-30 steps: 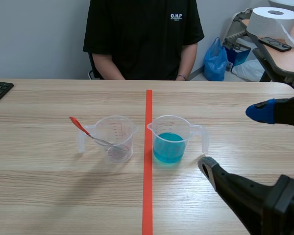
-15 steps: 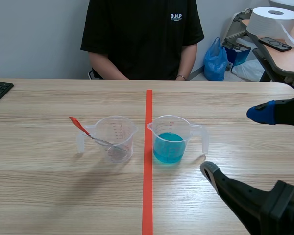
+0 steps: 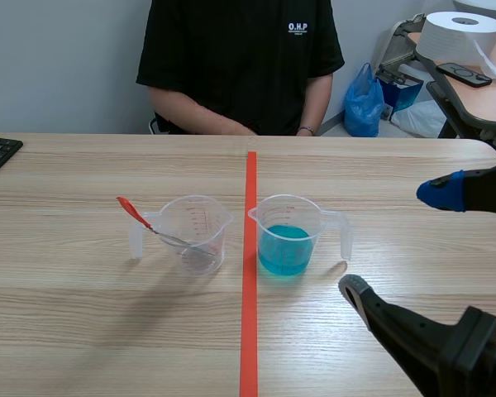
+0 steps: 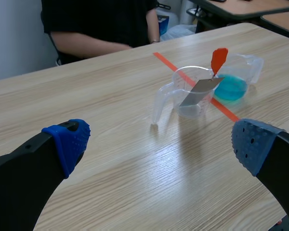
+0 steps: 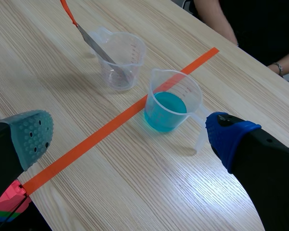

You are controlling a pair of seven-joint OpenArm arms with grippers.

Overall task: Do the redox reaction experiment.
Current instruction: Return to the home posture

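Cup of blue liquid: the clear cup of blue liquid (image 3: 286,244) stands upright on the desk (image 3: 83,331), just beside the orange-red tape line (image 3: 248,347), on the right arm's side. Its handle points away from the line.
Second cup: the clear second cup (image 3: 200,223) stands upright just on the other side of the line, near the first cup but apart from it.
Spoon: a metal spoon (image 3: 132,210) with an orange-red handle end leans inside the second cup, its handle rising over the rim.
Right gripper: the right gripper (image 3: 393,240) hangs near the handle of the cup of blue liquid without touching it. Its fingers are wide apart and hold nothing.
Left gripper: the left gripper (image 4: 161,142) has its fingers wide apart with nothing between them. Both cups stand well ahead of it.
Person: a person (image 3: 240,58) in a black shirt sits at the far side of the desk.
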